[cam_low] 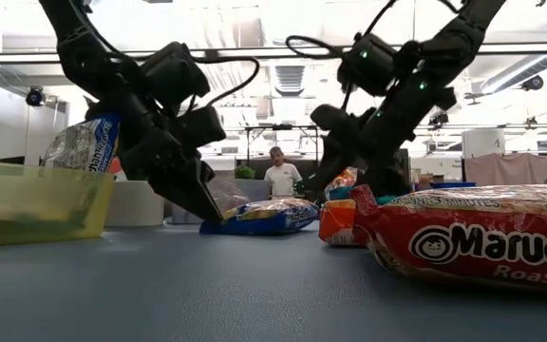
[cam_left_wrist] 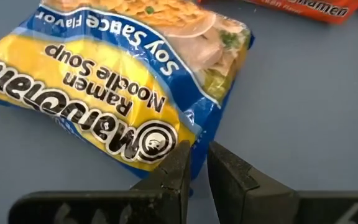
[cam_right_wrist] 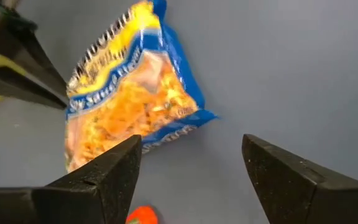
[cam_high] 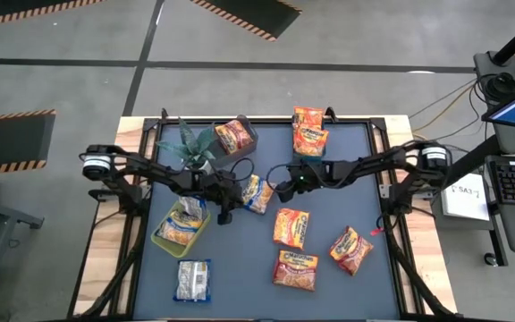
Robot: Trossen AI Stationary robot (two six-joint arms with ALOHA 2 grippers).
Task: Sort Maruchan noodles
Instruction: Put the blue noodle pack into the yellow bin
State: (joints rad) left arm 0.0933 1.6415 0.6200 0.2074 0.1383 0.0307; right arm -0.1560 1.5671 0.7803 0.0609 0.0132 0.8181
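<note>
A yellow-and-blue Maruchan packet [cam_high: 257, 193] lies flat on the blue mat between my two grippers, also in the low view [cam_low: 264, 217]. My left gripper [cam_left_wrist: 201, 163] points slantwise down with its fingers shut, its tips at the packet's blue sealed end [cam_left_wrist: 194, 127]. My right gripper [cam_right_wrist: 191, 165] hangs open just above and to the right of the packet [cam_right_wrist: 129, 99], with nothing between its fingers. Orange-red packets [cam_high: 291, 226] lie on the mat nearer the front. My left gripper's shut fingertips [cam_left_wrist: 179, 165] stand at the blue sealed end of the yellow-and-blue packet, coming slantwise down from the table's left. I cannot tell whether they touch it. The packet lies flat on the mat.
A yellow bin [cam_high: 161, 240] at the left front holds packets, and a whitish packet [cam_high: 192, 279] lies before it. A potted plant [cam_high: 193, 148] and a bin with an orange packet [cam_high: 235, 134] stand at the back. Stacked orange packets [cam_high: 309, 130] lie at the back right. A person [cam_low: 280, 176] stands beyond the table.
</note>
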